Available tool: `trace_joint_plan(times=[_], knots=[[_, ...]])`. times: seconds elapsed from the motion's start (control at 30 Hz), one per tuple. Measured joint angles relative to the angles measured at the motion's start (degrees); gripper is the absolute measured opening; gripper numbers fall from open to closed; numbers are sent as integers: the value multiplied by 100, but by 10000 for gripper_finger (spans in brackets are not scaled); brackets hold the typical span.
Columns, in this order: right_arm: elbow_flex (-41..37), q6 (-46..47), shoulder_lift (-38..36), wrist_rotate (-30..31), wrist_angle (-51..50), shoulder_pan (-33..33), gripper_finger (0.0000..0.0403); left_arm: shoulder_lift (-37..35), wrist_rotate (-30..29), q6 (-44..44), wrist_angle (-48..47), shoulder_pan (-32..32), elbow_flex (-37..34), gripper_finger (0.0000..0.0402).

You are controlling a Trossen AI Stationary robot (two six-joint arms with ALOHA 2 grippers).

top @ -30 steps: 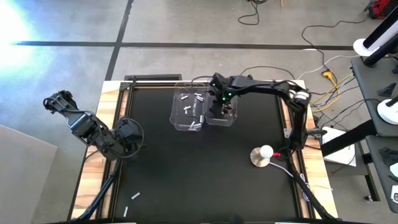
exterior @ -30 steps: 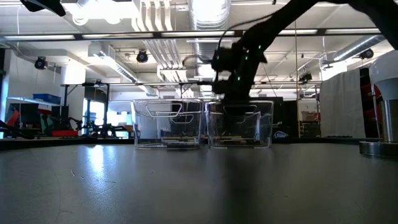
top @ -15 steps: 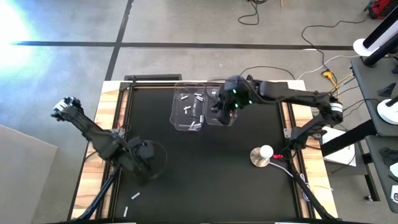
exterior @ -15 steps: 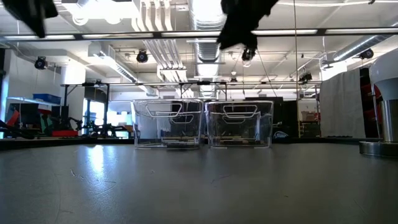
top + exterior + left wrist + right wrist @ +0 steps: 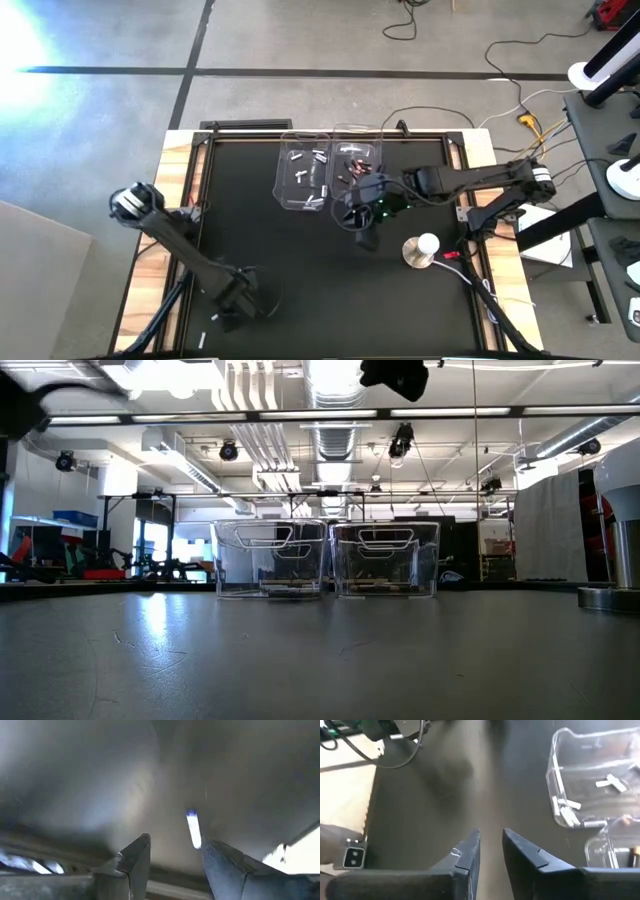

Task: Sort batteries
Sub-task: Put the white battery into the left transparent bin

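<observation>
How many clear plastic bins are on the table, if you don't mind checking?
2: the left bin holding silvery-white batteries and the right bin holding dark batteries, side by side at the table's far edge.

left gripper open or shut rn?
Open. In the left wrist view the left gripper has its two fingers spread apart, empty, with a silvery battery lying on the table beyond them.
</observation>
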Motion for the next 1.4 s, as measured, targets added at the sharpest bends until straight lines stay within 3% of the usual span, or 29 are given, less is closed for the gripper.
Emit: trace_joint_plan(times=[0.1,0.47,0.57,0.8,0.93,1.27,1.4], knots=[[0,-4,9,18,-145,-7,73,362,605,223,21,-73,0,155],[2,-66,21,188,-149,-103,77,545,719,-25,821,-136,-102,155],[2,-66,21,207,-151,-140,69,540,1004,-148,1007,-139,-383,155],[2,-46,21,266,-151,-216,57,517,1498,-833,2732,-267,-1221,155],[2,10,21,299,-151,-223,53,506,1393,-1264,3014,-327,-1490,155],[2,9,21,306,-149,-225,52,491,1009,-1232,3068,-497,-1606,153],[2,113,21,307,-151,-225,53,476,814,-1187,3004,-651,-1603,130]])
